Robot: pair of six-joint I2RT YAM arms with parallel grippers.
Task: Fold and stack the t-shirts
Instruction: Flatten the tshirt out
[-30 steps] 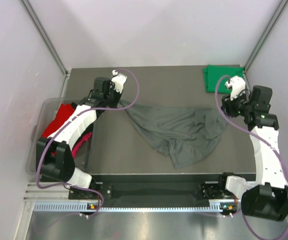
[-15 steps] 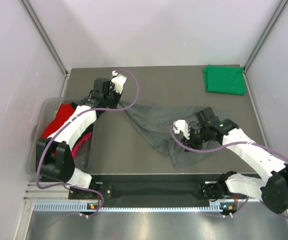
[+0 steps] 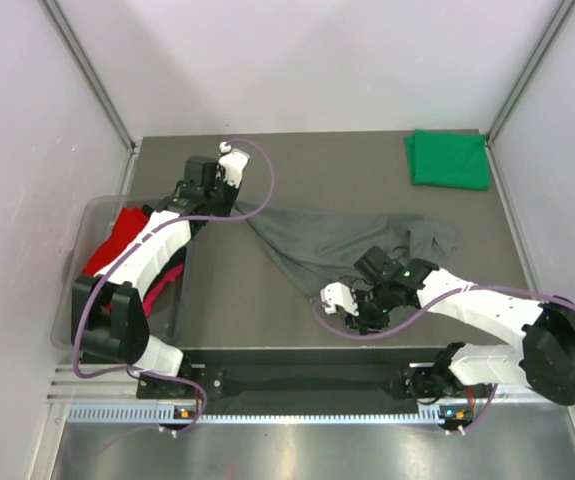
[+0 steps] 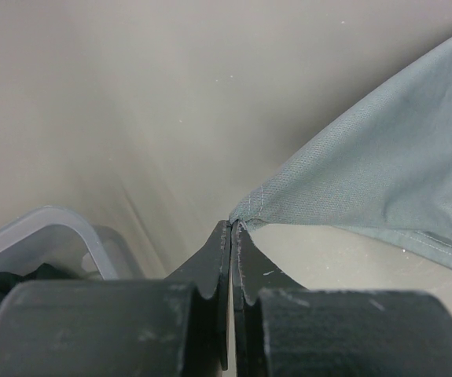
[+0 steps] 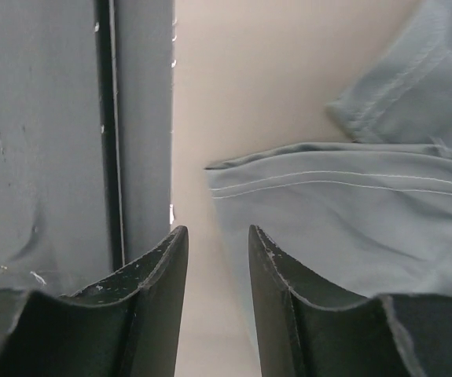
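Firmly, the left gripper [image 4: 231,236] pinches one corner of the grey shirt [image 3: 337,240], which sprawls across the table [image 3: 347,165]. Near the front edge, the right gripper [image 5: 218,243] stands parted and empty, with the shirt's hem just beside one finger.

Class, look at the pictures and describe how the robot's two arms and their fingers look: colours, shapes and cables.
Both the left arm and the right arm have white rounded shells between black joints and black bases. A thin purple cable loops loosely along each. The fingers are matte black, tapering to narrow tips.
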